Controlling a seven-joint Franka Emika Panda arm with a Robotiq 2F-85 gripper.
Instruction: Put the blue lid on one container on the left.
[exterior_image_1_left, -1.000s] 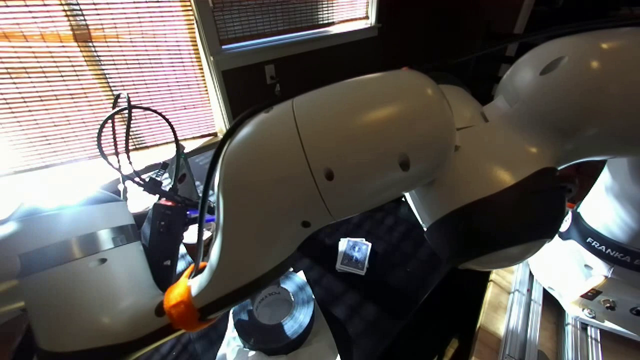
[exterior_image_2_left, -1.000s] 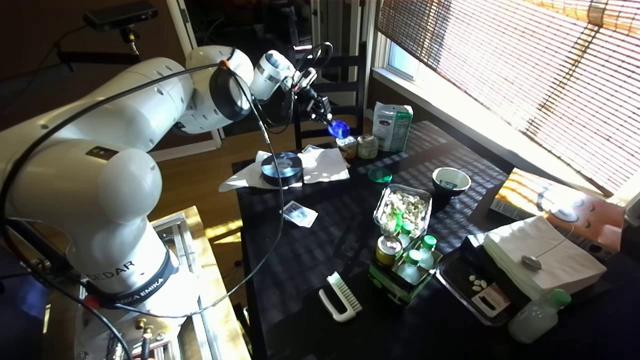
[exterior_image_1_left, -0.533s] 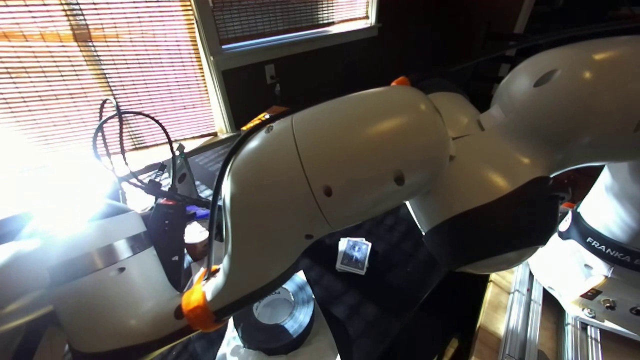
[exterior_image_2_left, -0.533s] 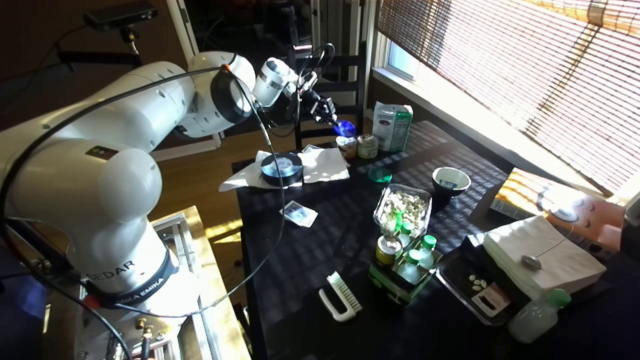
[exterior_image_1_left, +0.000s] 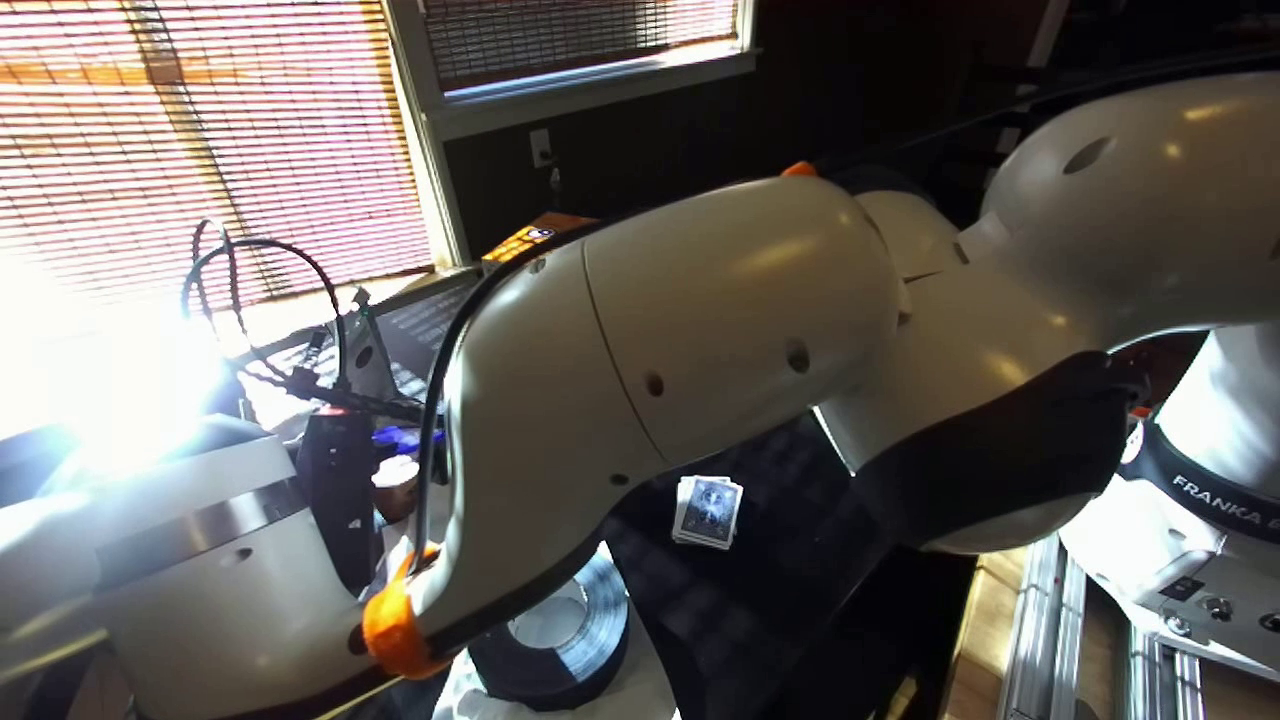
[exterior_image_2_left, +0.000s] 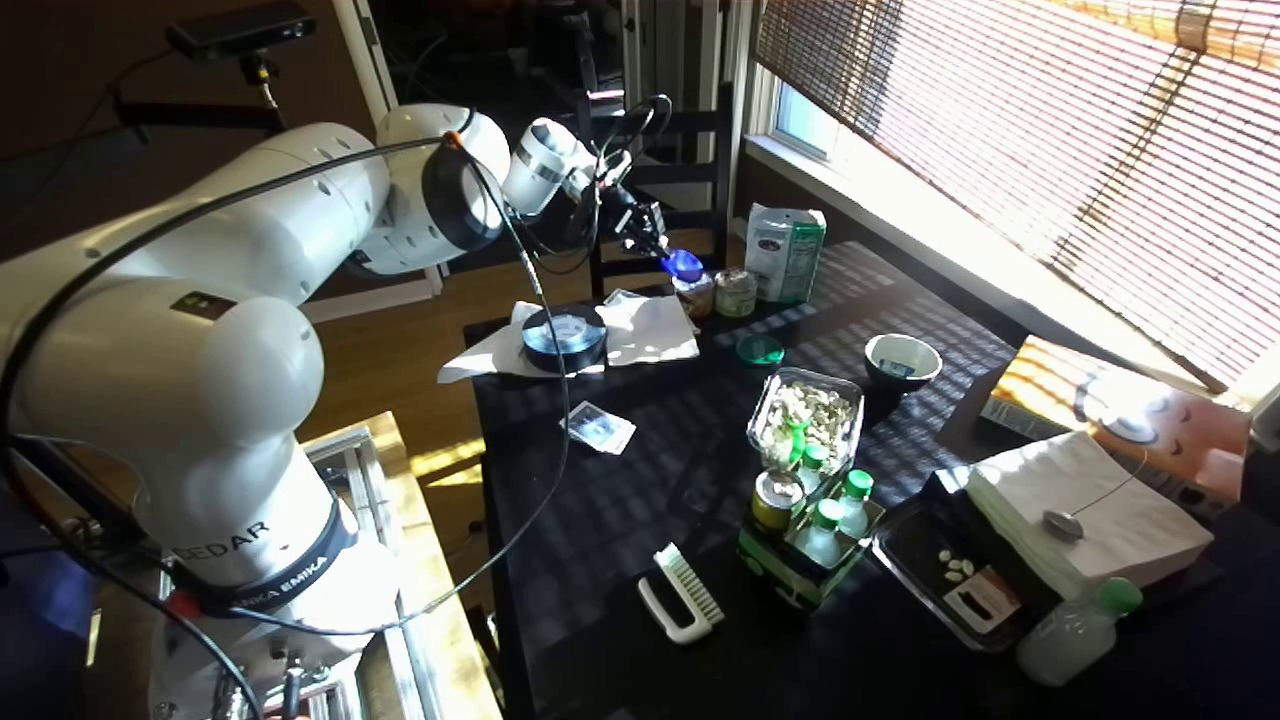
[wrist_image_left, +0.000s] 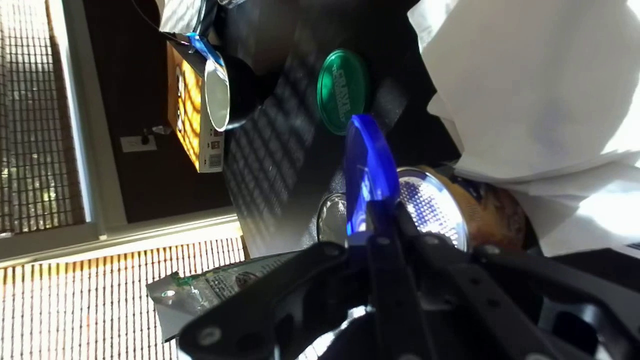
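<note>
clamping the blue lid (wrist_image_left: 374, 167), tilted, by its edge in the jaws just over the container (exterior_image_2_left: 694, 297) with contact unclear, apparently aligning for placement and needing levelling, then lowering.

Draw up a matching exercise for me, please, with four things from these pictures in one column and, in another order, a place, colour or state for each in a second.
Things:
1. Blue lid
2. Roll of tape
3. Hand brush
4. Playing cards

Places, colours and states:
A. on white paper
B. in a loose stack
C. held tilted by the gripper
D. pale all over

Right pairs: 1-C, 2-A, 3-D, 4-B.
</note>
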